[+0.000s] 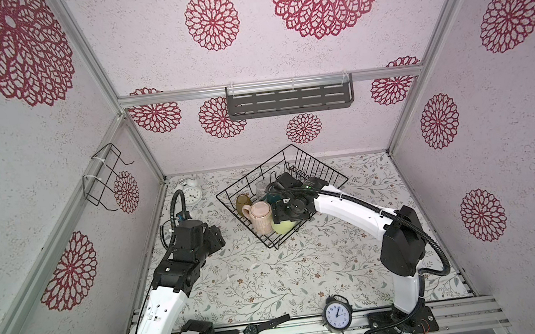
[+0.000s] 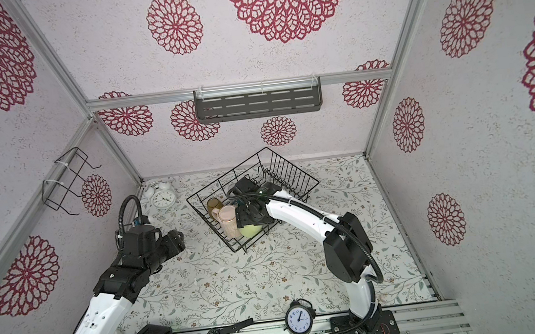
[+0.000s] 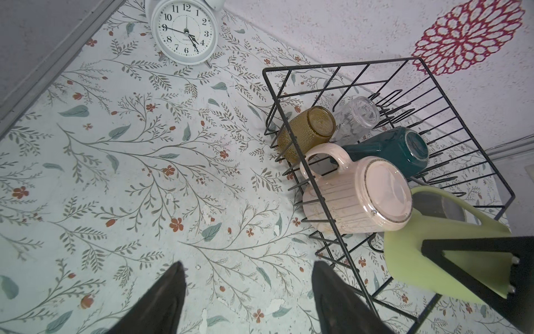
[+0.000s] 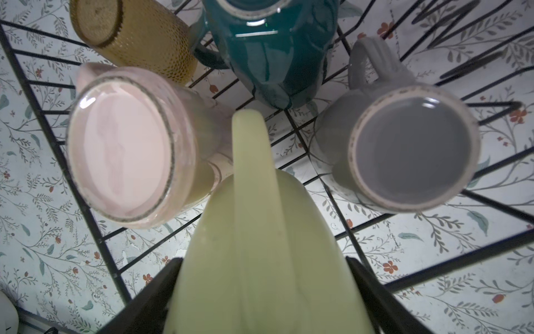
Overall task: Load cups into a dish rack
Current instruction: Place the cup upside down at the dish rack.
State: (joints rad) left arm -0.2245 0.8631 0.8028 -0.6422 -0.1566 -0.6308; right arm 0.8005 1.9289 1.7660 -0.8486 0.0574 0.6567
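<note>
My right gripper [image 4: 263, 260] has its two fingers pressed on the sides of the yellow-green mug [image 4: 254, 202], so it is open wide but holding on tight. That mug is at the near corner of the dish rack [image 1: 310, 164], with its handle pointing in toward the other cups. I cannot tell if it sits on the wires or hangs just over them. Five more cups are inside the dish rack, all bottoms up: the pink mug [image 3: 361, 199] right next to the one I hold, the amber tumbler [image 3: 306, 130] and the clear glass [image 3: 357, 117] behind it, the teal mug [image 3: 398, 150] in the middle and the grey mug [image 4: 410, 150] on the other side. My left gripper [image 3: 247, 264] is open with nothing in it, over the flowery table [image 1: 272, 277] just left of the dish rack. A white clock [image 3: 185, 31] stands in the far left corner and a black clock [image 1: 337, 314] at the front edge
</note>
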